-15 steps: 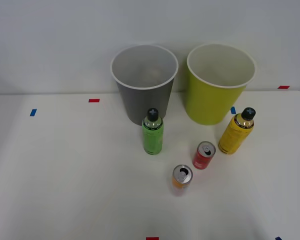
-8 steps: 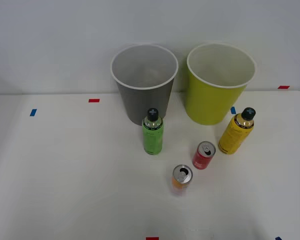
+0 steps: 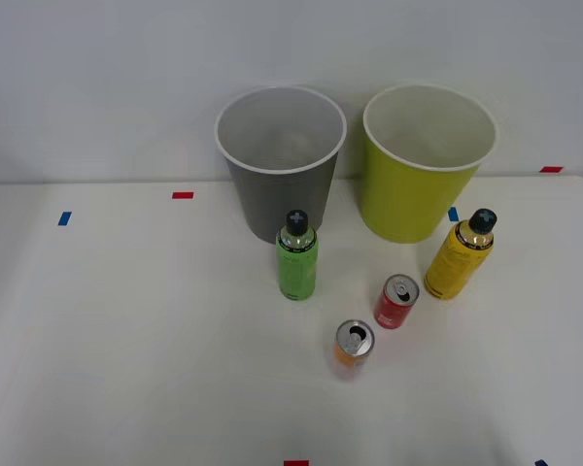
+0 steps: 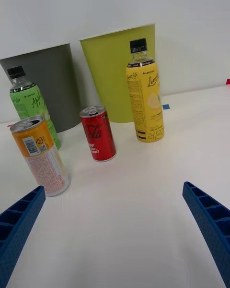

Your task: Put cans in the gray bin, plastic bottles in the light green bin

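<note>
front view: a white table carries all six task items. the gray bin stands upright at upper centre of the frame, and the light green bin stands upright just to its right, the two rims close but apart. the green bottle stands upright directly below the gray bin, near its base. the yellow bottle stands upright at right of centre, just below and to the right of the light green bin. the red can stands upright between the two bottles, lower in the frame and nearer the yellow one. the orange can stands upright below and to the left of the red can, lowest of the four items. small tape marks in red and blue dot the table surface.

right wrist view: the right gripper is released, its blue ribbed fingers spread wide and grasping nothing, low over the bare table. the orange can, red can and yellow bottle stand ahead of it, with the green bottle and both bins behind them.
</note>
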Available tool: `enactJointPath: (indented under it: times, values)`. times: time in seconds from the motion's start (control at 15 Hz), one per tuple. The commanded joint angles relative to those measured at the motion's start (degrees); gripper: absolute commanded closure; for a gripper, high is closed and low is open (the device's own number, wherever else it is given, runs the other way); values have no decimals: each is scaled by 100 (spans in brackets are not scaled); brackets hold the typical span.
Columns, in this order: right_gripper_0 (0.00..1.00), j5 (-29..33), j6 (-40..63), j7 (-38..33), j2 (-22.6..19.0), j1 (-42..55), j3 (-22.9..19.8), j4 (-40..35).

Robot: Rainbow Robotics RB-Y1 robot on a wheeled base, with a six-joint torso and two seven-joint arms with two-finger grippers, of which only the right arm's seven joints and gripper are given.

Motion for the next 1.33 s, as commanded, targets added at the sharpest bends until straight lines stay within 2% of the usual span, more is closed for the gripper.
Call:
enactJointPath:
  times: [0.07,0.4,0.73,1.0,1.2,1.33]
  values:
    - [0,0,0,0,0,0,0,0]
    - [0,-422,-106,176,-316,-264,404,211]
    - [0,-633,-106,439,-589,-492,334,211]
    - [0,-712,-88,624,-642,-580,281,229]
    - [0,-1292,-88,782,-677,-1257,598,721]
    - [0,-1802,-88,1441,-642,-1723,729,958]
